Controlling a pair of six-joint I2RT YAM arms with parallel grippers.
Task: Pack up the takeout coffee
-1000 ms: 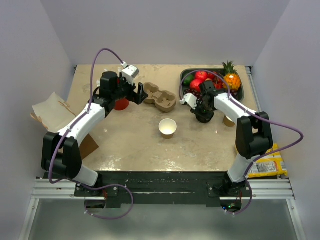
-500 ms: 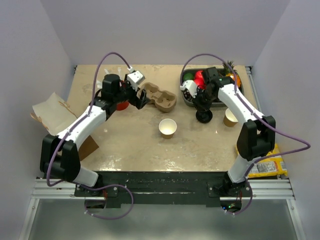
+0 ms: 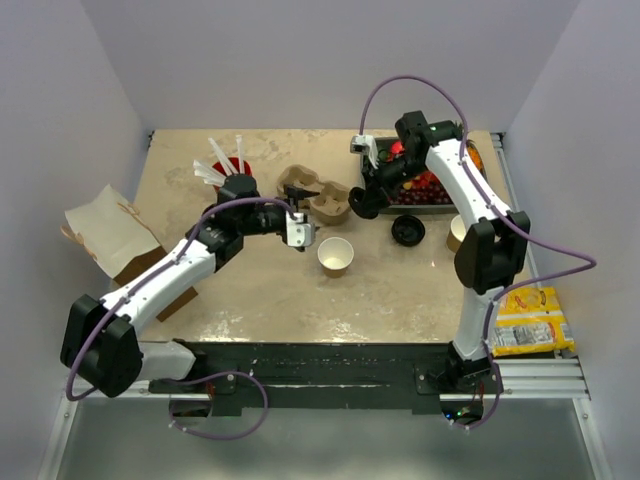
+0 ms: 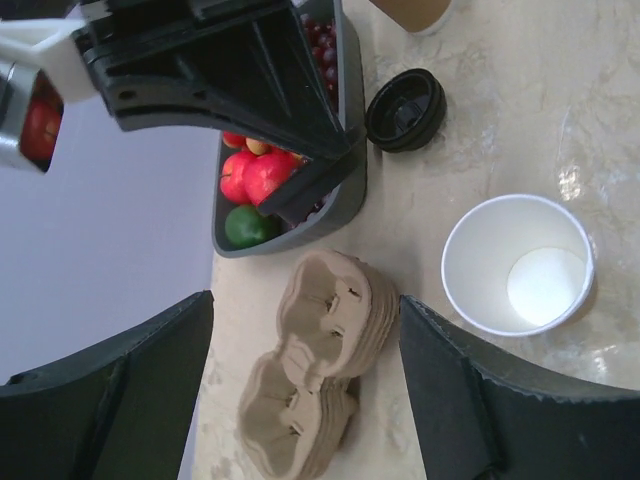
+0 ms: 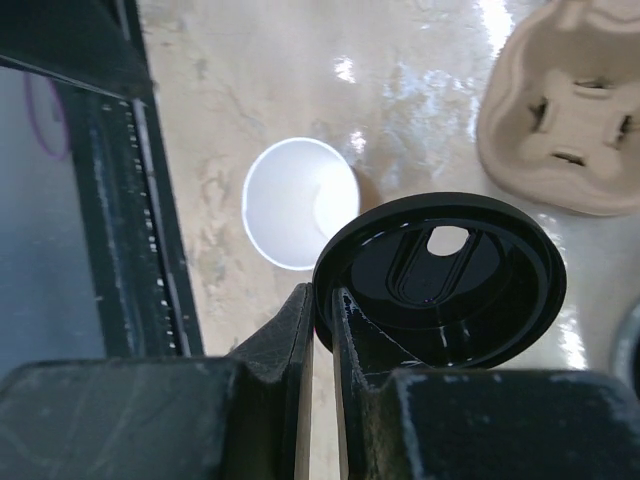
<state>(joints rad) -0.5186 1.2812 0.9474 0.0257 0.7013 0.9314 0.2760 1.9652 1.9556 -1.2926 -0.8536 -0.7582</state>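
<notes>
A black cup lid is sitting on the table right of centre in the top view, just below the black fruit tray [image 3: 442, 203]. It is showing mostly as a black disc, and in the left wrist view it is lying at the upper right [image 4: 405, 108], untouched by either arm. The right gripper [image 3: 365, 200] is clenching the rim of a loose black lid [image 5: 440, 280] between its fingers. It is holding the lid in the air between the pulp cup carrier [image 3: 318, 195] and the fruit tray. The left gripper [image 3: 303, 192] is hovering above the carrier with its fingers [image 4: 150, 390] spread wide and grasping nothing. An open paper cup [image 3: 335, 256] is standing upright near the middle of the frame, below the carrier and apart from it.
</notes>
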